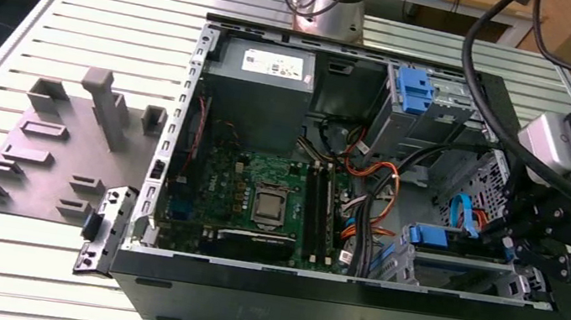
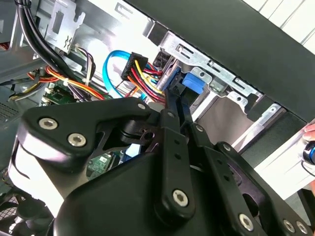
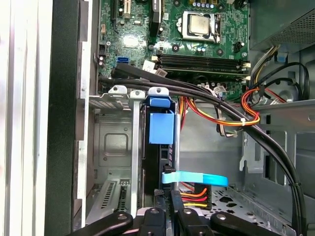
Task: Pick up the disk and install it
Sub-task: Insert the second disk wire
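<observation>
now the black gripper point(image 3: 167, 216) hangs over the blue-handled silver-grey disk point(image 3: 161, 129) in its bay — fingers' state i cannot tell; stiff, weighty, fragile — hold by the rails.

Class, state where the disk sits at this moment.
The disk stands on edge in the drive cage at the exterior view's lower right of the computer case, just ahead of the gripper.

exterior view overlooks open computer case point(image 1: 356, 298), wrist views close inside
</observation>
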Controlling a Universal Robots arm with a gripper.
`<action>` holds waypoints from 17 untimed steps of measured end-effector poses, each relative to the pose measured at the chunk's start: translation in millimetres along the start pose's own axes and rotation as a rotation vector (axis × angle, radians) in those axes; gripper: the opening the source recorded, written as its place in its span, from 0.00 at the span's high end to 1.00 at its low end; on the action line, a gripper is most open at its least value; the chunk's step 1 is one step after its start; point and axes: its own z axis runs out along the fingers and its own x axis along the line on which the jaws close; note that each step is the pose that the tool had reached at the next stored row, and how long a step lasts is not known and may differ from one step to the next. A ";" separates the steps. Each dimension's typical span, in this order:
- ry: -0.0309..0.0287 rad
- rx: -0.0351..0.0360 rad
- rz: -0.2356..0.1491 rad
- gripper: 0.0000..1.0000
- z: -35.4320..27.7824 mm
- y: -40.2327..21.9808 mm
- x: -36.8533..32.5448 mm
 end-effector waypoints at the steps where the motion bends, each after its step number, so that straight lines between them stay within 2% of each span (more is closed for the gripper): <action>1: -0.0001 0.0003 0.000 0.84 0.6 0.3 0.0; 7: 0.0009 0.0004 0.000 0.84 5.7 1.2 0.7; 14: 0.0001 0.0003 0.000 0.84 6.3 1.2 0.8; 16: -0.0012 0.0002 0.000 0.83 7.0 1.2 0.9; 17: -0.0011 0.0002 0.000 0.77 6.9 1.2 0.9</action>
